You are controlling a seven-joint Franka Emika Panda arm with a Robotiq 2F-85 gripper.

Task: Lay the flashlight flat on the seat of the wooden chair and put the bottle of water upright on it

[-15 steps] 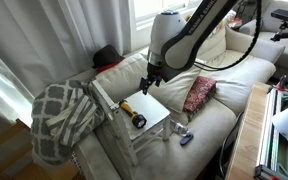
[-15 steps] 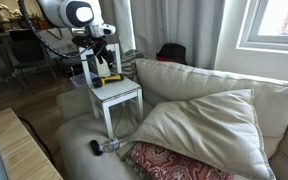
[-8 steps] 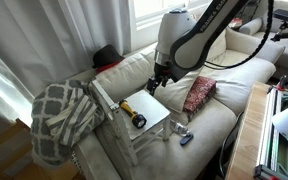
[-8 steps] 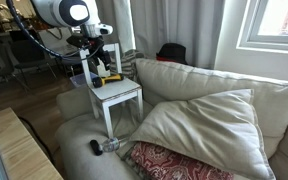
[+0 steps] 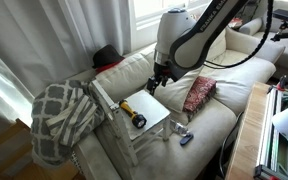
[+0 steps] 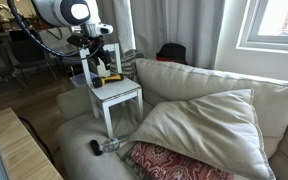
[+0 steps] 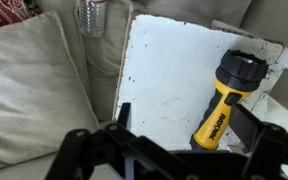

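The flashlight [image 5: 132, 114], yellow with a black head, lies flat on the white seat of the wooden chair [image 5: 154, 108]. It also shows in an exterior view [image 6: 109, 77] and in the wrist view [image 7: 227, 98], on the right side of the seat [image 7: 169, 75]. The bottle of water [image 6: 112, 145] lies on the sofa cushion beside the chair legs. Its end shows at the top of the wrist view [image 7: 92, 14]. My gripper [image 5: 156, 83] hovers above the seat, open and empty, with its fingers apart [image 7: 184, 125].
A small blue-and-dark gadget [image 5: 186, 138] lies on the sofa near the bottle. A red patterned cushion [image 5: 199, 93] and a large cream cushion [image 6: 204, 120] lie on the sofa. A grey checked blanket [image 5: 64, 115] hangs at the chair's back.
The arm shifted slightly away from the flashlight side a second ago, and is still moving. The flashlight and the bottle have not moved.
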